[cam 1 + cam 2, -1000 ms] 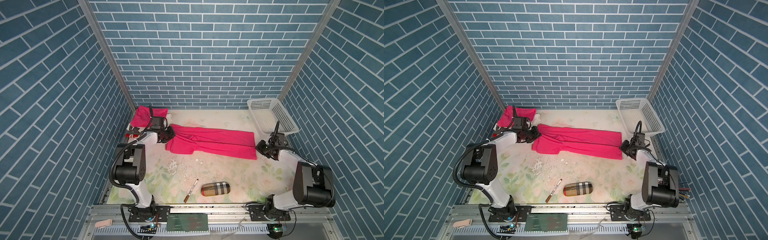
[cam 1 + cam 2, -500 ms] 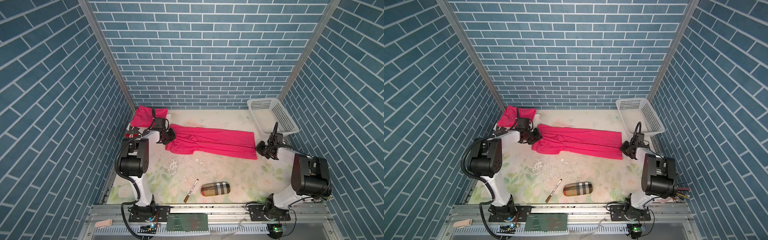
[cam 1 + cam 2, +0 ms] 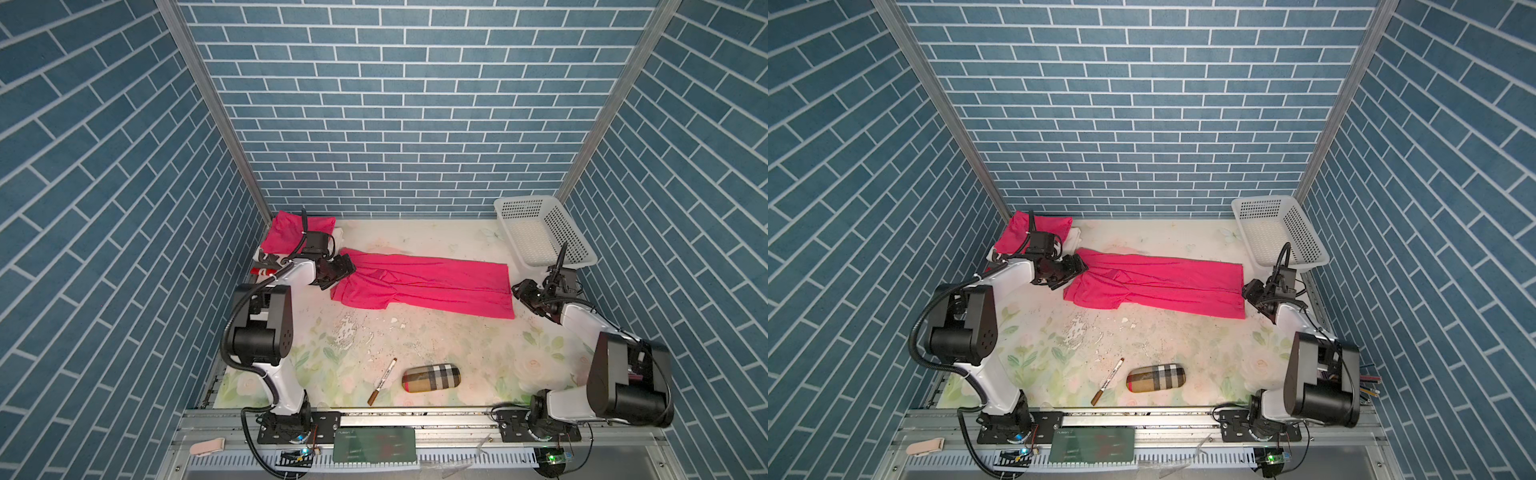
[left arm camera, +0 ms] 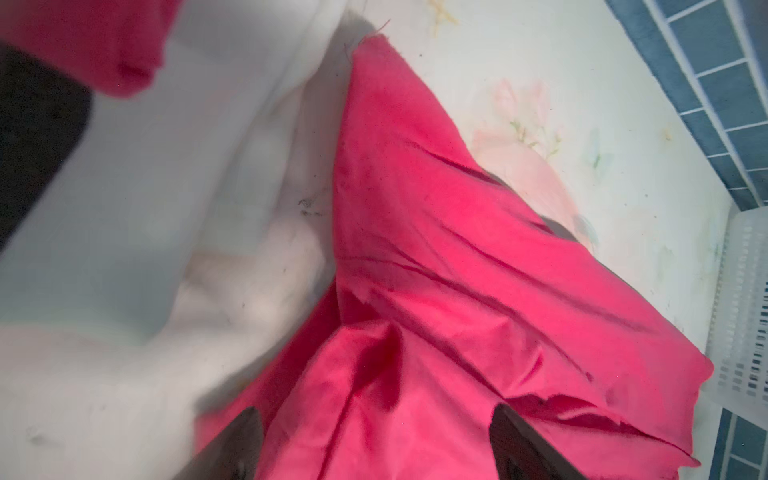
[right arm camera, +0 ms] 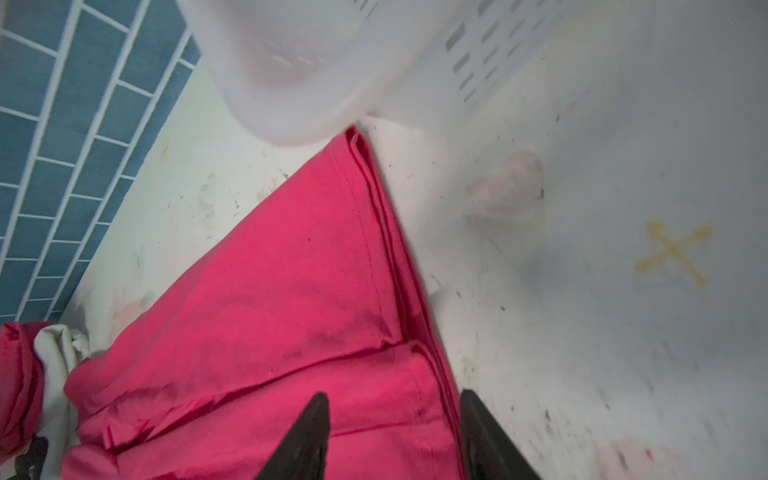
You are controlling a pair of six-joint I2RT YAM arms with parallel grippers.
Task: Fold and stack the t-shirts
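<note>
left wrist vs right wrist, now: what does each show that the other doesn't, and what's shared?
Left wrist only: the rumpled, creased end of the spread t-shirt, framed by the open left gripper.
Right wrist only: that shirt's stitched hem, a yellow X mark on the table, and the open right gripper framing the hem edge.
Both: the spread t-shirt, the white basket, the white cloth, the second pink t-shirt and the blue tiled wall.
</note>
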